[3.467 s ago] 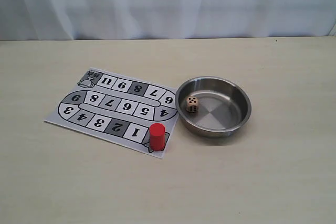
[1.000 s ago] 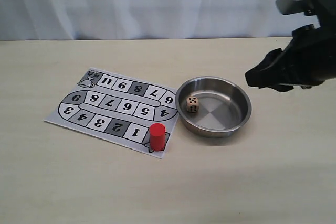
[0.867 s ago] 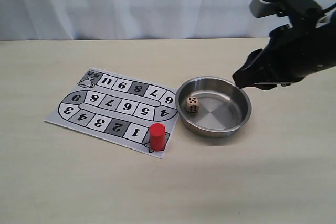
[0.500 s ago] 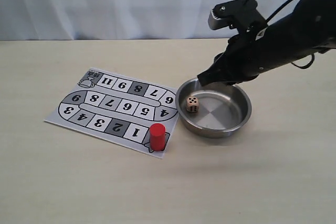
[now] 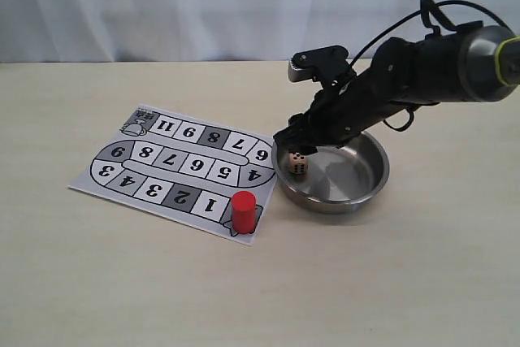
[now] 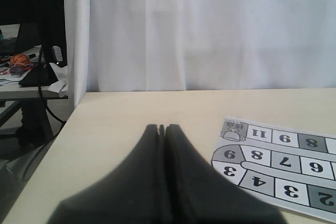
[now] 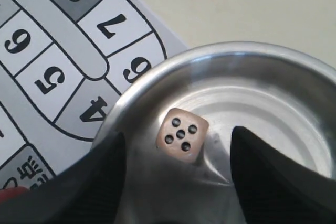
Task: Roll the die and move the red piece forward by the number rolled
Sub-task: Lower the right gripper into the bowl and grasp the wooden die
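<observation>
The right gripper (image 5: 292, 140), jaws spread wide, hangs over the left side of the bowl (image 5: 361, 198) with the die (image 5: 298, 164) lying just below between its fingers, five up, while the left gripper (image 6: 163, 129), pinched closed, sits well apart.

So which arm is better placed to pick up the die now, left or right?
The right. The right fingers are open on either side of the die in the metal bowl. The left fingers are shut and see mostly curtain and table, with just part of the game board.
</observation>
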You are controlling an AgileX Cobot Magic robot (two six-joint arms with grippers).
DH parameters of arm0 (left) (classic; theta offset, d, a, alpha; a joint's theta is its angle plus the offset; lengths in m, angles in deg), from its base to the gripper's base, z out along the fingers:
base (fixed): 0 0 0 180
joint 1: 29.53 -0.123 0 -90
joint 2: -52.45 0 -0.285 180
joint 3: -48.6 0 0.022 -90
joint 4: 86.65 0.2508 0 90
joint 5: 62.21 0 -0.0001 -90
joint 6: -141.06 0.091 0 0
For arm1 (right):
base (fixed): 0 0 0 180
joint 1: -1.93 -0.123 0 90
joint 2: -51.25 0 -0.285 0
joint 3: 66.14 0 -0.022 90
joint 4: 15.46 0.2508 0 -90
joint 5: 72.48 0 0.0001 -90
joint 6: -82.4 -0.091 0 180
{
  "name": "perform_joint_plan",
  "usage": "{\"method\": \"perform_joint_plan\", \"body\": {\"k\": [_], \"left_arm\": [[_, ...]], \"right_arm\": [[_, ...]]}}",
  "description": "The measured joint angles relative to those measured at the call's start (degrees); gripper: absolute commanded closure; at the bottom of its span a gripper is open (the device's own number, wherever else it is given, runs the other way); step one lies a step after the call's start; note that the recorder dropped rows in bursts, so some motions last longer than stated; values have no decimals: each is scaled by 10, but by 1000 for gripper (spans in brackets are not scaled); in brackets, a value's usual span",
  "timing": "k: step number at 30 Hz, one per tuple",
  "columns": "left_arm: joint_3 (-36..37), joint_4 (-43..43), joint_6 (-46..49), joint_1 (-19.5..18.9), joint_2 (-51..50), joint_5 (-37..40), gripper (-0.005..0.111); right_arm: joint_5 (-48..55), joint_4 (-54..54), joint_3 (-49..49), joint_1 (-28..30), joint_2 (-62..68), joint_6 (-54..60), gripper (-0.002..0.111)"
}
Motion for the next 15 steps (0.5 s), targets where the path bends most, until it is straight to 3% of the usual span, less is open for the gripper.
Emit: {"method": "perform_joint_plan", "body": {"k": [15], "left_arm": [[0, 0, 0, 0, 0, 0, 107]], "right_arm": [[-56, 0, 0, 0, 51, 0, 52]]}}
